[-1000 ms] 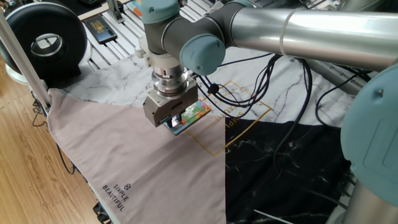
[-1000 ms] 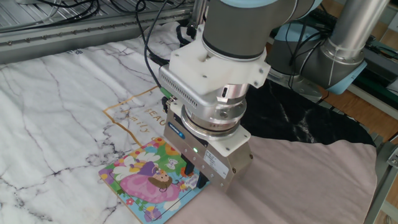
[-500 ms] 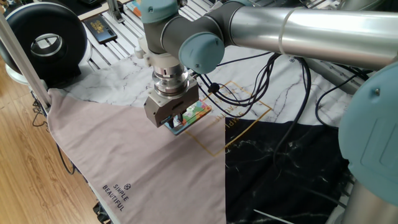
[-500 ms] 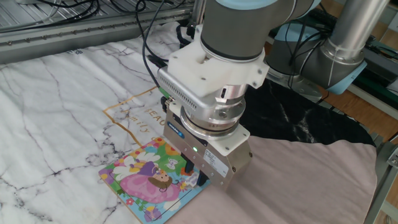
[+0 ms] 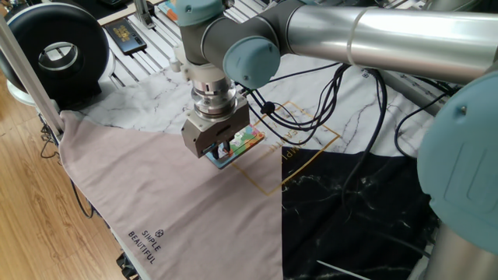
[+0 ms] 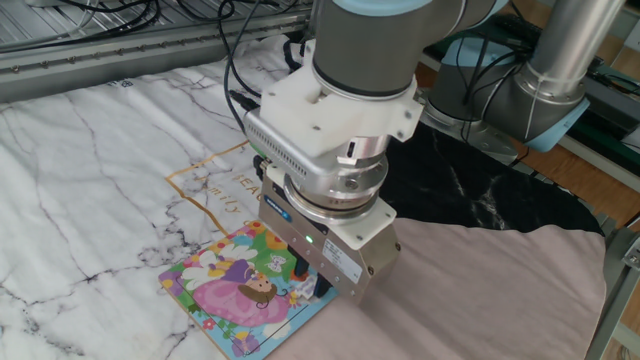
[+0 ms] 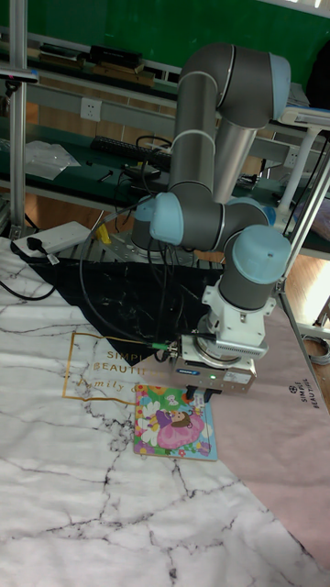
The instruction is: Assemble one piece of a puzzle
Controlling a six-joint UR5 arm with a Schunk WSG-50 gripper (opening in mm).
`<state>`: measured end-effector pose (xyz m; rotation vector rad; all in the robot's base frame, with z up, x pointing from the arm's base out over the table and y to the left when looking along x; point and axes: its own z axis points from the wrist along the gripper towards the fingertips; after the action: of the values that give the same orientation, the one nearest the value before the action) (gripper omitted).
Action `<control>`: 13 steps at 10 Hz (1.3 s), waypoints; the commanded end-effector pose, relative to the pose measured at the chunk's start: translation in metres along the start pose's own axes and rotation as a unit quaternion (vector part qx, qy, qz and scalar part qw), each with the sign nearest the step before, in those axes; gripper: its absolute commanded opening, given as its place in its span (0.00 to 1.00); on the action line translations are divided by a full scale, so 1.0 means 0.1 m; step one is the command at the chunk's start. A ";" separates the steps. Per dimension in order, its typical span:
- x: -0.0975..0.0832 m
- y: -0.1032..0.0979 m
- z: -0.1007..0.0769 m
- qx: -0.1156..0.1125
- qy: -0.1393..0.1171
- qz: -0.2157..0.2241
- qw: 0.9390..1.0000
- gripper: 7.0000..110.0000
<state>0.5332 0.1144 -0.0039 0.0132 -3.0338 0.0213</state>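
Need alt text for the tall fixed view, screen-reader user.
A grey and pale-blue robot arm reaches down so its gripper sits over the top right edge of the puzzle, a small colourful cartoon board lying flat on a white marble-patterned cloth. A black cloth lies behind and a pinkish cloth to the right.

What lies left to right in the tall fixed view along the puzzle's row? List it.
White marble-print cloth → gold-framed lettering → puzzle → gripper → pink cloth.
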 end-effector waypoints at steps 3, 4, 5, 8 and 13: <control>0.01 0.01 0.00 -0.012 0.008 -0.002 1.000 0.00; 0.01 0.02 0.00 -0.013 0.008 -0.002 1.000 0.00; 0.01 0.03 0.00 -0.015 0.009 -0.004 1.000 0.00; 0.03 0.03 0.01 -0.014 0.018 -0.011 1.000 0.00; 0.02 0.04 0.02 -0.017 0.023 -0.015 0.999 0.00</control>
<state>0.5294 0.1153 -0.0062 0.0607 -2.9904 -0.0096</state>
